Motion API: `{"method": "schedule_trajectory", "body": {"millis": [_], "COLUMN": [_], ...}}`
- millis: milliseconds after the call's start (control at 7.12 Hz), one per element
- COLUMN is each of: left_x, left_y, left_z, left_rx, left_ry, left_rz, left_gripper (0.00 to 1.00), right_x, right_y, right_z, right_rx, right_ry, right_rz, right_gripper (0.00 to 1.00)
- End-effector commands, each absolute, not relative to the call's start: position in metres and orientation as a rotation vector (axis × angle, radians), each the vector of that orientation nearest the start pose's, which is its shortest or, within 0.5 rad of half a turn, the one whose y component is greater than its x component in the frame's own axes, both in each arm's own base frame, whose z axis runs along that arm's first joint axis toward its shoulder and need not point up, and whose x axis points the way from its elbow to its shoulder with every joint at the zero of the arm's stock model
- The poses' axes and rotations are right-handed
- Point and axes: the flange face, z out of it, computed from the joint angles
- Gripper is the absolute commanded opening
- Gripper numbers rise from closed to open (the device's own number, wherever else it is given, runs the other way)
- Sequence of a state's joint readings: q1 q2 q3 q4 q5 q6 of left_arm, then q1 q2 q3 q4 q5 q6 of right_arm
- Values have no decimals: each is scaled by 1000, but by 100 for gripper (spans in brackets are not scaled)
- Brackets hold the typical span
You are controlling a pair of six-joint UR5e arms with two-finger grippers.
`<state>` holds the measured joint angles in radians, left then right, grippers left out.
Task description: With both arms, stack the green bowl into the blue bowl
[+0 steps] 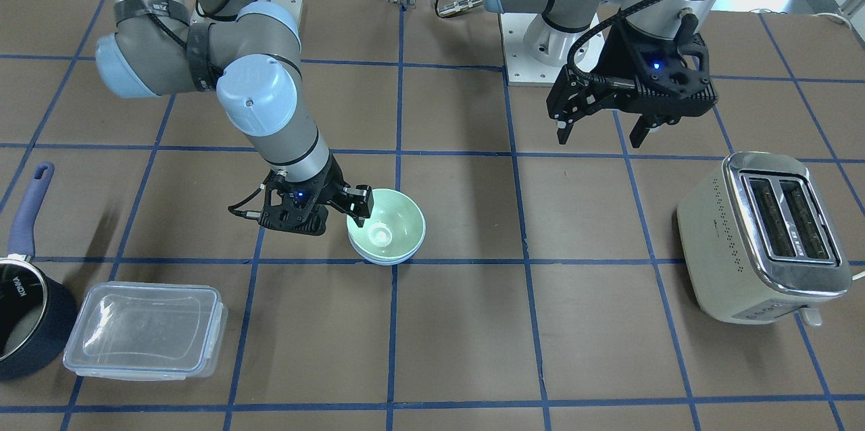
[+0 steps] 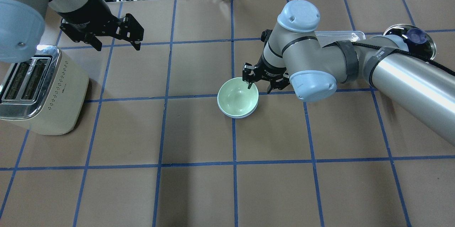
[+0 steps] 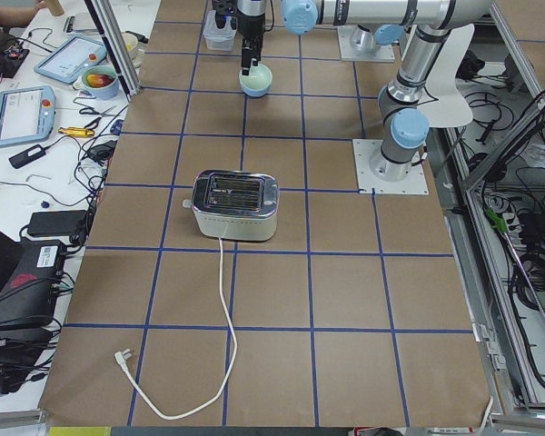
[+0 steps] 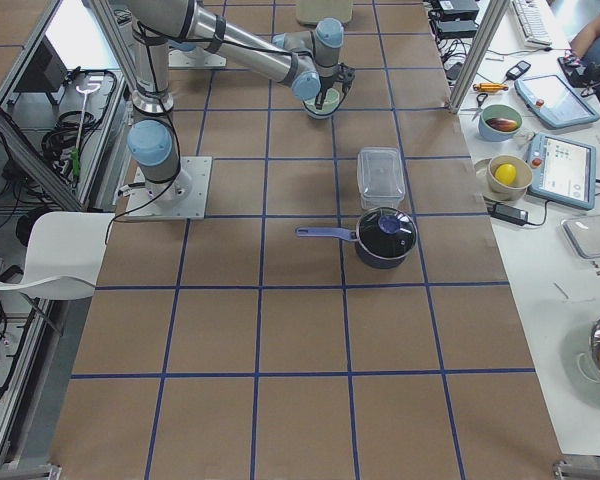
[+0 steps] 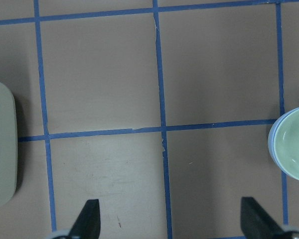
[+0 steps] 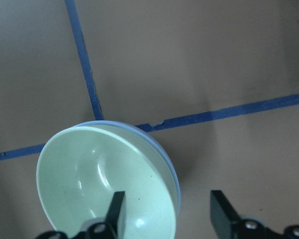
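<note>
The green bowl [image 1: 386, 225] sits nested inside the blue bowl [image 1: 385, 260] near the table's middle; only the blue rim shows under it. Both also show in the overhead view, the green bowl [image 2: 237, 96] over the blue bowl [image 2: 237, 116]. My right gripper [image 1: 341, 211] is open and low at the bowls' rim. In the right wrist view one finger is over the inside of the green bowl [image 6: 104, 184] and the other is outside the blue rim [image 6: 172, 172], neither pressing it. My left gripper [image 1: 601, 139] is open and empty, raised above the table, well away from the bowls.
A cream toaster [image 1: 763, 235] stands at my left side, below the left gripper [image 2: 117, 46]. A dark blue saucepan [image 1: 27, 309] and a clear lidded container [image 1: 145, 330] sit at my right, beyond the right arm.
</note>
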<state>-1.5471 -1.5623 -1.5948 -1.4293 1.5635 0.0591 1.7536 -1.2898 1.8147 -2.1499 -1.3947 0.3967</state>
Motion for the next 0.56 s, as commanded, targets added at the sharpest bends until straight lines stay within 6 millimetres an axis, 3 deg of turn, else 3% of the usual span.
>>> {"method": "schedule_trajectory", "body": {"millis": [0,140,421], "left_x": [-118,-118,-118], "left_y": [-502,-502,-502], "left_z": [498,497,500], "left_rx": [44,44,51], "left_ry": [3136,3139,3134], "left_rz": [-208,-206,-212], "left_gripper": [100,100,100], "right_x": [238,224,166], "right_y": [-543,-546,-547], "right_z": [343,380,446], "right_rx": [251,191,77], "right_ry": [3028,3051,3067], "right_rz": [-41,-18,36], "right_gripper": [100,100,100]}}
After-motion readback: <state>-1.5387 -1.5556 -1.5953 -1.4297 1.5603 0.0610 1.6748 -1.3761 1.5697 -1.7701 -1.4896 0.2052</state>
